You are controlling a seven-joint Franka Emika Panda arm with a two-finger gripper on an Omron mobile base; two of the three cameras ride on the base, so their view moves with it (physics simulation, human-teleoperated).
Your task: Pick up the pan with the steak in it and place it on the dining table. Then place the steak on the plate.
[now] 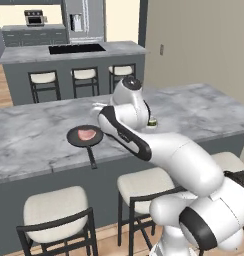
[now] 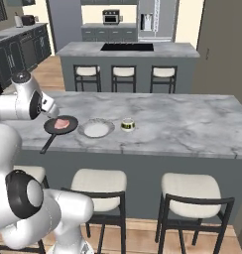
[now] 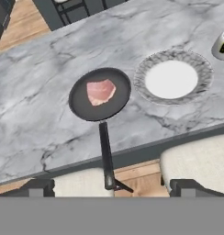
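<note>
Plate beside the pan (steak inside) shows from our hand view; our claw hangs spread wide, empty.

Steak in pan on dining table; plate just beside, perhaps touching.

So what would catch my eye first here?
The black pan with the pink steak in it, sitting on the marble dining table, its long handle poking over the edge. Right beside it lies a pale plate, and the big white arm looms over the stools.
</note>
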